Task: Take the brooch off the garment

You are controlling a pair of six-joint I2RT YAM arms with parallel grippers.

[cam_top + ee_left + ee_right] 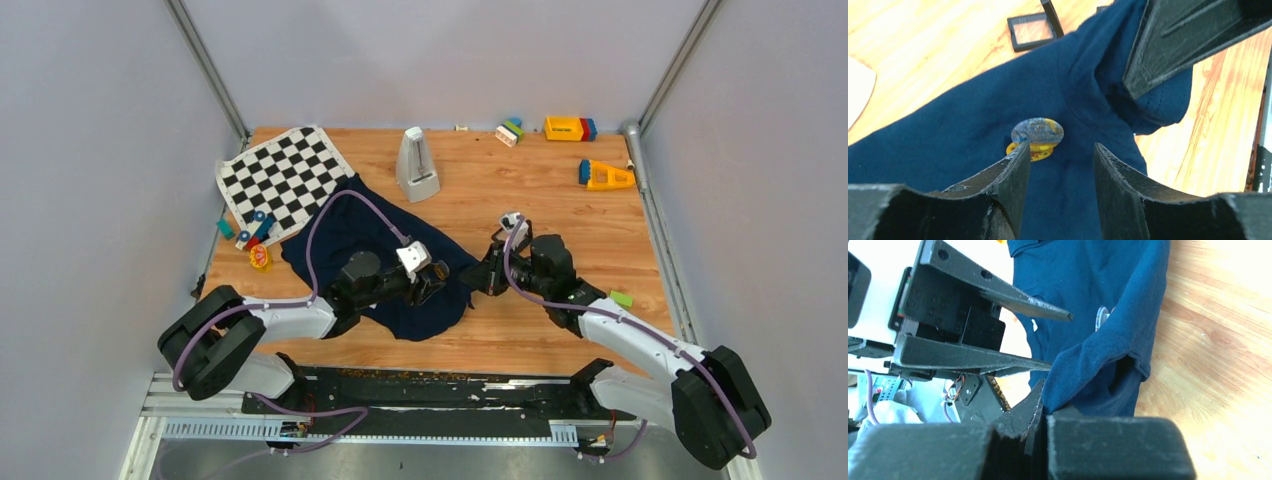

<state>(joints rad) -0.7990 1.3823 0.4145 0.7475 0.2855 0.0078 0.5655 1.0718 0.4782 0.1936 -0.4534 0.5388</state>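
Observation:
The navy garment (365,235) lies crumpled on the wooden table. In the left wrist view the brooch (1037,131), a round silvery-blue disc with a yellow piece under it, sits on the garment (948,135) just ahead of my left finger. My left gripper (1062,147) is open and empty above the cloth, its jaws apart beside the brooch. My right gripper (1044,401) is shut on the garment's right edge (1098,360) and holds it raised. The brooch shows edge-on in the right wrist view (1102,318). In the top view both grippers meet at the cloth's right edge, left gripper (432,280), right gripper (482,278); the brooch shows at the left gripper's fingertips.
A checkered mat (283,177) lies at the back left with small blue pieces (250,230) and a yellow item (260,257). A white wedge-shaped object (417,165) stands behind the garment. Toy blocks (570,128) and an orange piece (605,176) are at the back right. A black square frame (1032,31), part of my right gripper, shows beyond the cloth.

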